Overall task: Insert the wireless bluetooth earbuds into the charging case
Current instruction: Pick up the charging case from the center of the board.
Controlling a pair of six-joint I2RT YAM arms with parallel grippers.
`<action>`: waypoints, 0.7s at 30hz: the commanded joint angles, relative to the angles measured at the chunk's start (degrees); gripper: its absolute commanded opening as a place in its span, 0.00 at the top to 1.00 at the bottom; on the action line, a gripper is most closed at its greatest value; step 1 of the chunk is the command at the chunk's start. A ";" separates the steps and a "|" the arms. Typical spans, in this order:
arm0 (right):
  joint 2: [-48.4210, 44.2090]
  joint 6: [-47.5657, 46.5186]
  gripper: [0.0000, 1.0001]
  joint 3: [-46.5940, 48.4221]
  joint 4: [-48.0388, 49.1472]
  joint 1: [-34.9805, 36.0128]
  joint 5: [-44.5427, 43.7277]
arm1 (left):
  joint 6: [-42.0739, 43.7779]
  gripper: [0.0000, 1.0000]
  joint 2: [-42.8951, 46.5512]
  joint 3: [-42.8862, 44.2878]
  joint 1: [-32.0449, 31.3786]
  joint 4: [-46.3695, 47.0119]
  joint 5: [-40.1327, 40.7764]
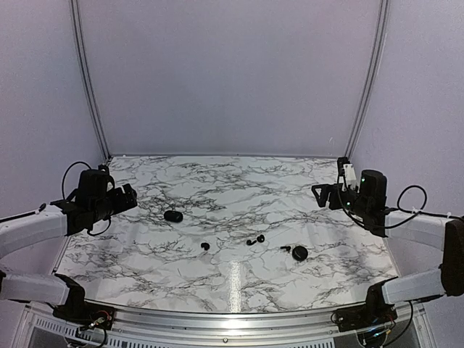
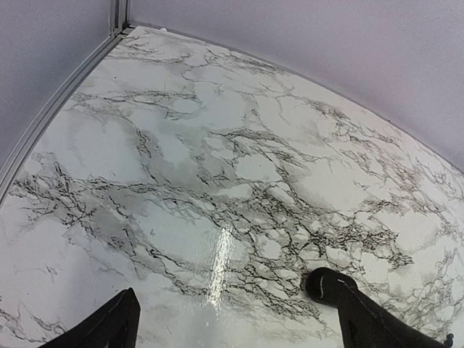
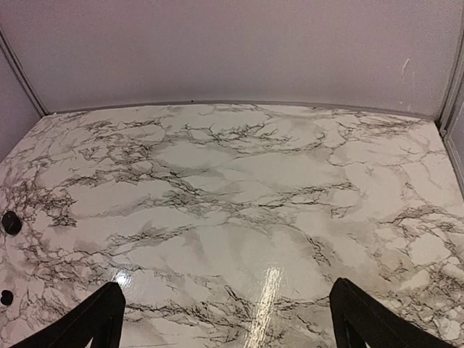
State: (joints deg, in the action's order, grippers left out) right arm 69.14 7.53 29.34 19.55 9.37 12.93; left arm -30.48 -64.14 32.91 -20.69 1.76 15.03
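Both claws are spread and empty. The left gripper (image 1: 130, 196) hangs at the left edge of the top view and the right gripper (image 1: 317, 193) at the right edge, both well apart from the work.

The earbuds (image 1: 260, 238), about 4 tiny glossy black pieces, lie scattered below centre on the marble table (image 1: 232, 188). The charging case (image 1: 299, 253) is judged to be the rounded black piece lower right of centre. A similar piece (image 1: 172, 215) sits left of centre.

Judgement: the buds are light, hard and slippery, and liable to skid. Pinch across the rounded body with the fingertips only.
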 commanded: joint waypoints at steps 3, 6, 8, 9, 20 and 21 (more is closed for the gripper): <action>-2.83 0.15 0.01 -0.02 1.51 0.13 1.06 | 4.03 0.01 1.05 1.73 0.19 -0.88 -2.72; -2.95 0.11 0.01 0.32 1.47 0.12 3.11 | 7.63 0.01 0.51 2.52 0.03 -0.96 -6.95; -2.31 -0.02 0.01 1.03 1.08 -0.04 4.89 | 9.11 0.01 0.11 2.82 -0.08 -0.97 -9.52; -2.14 0.32 0.01 1.00 1.87 -0.04 5.45 | 9.87 0.01 -0.19 3.08 -0.20 -0.97 -10.77; -0.93 1.45 0.01 3.68 1.10 -0.04 13.38 | 12.85 0.02 -10.49 10.75 -4.56 -7.80 -14.07; -0.70 1.78 0.01 3.59 1.37 -0.05 13.70 | 12.92 0.03 -11.83 11.35 -4.99 -7.97 -14.10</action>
State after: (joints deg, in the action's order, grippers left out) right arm 67.53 8.19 30.24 20.40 9.37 22.24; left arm -19.49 -72.03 41.28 -24.29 -1.89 1.91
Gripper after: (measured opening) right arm 0.986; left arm 0.986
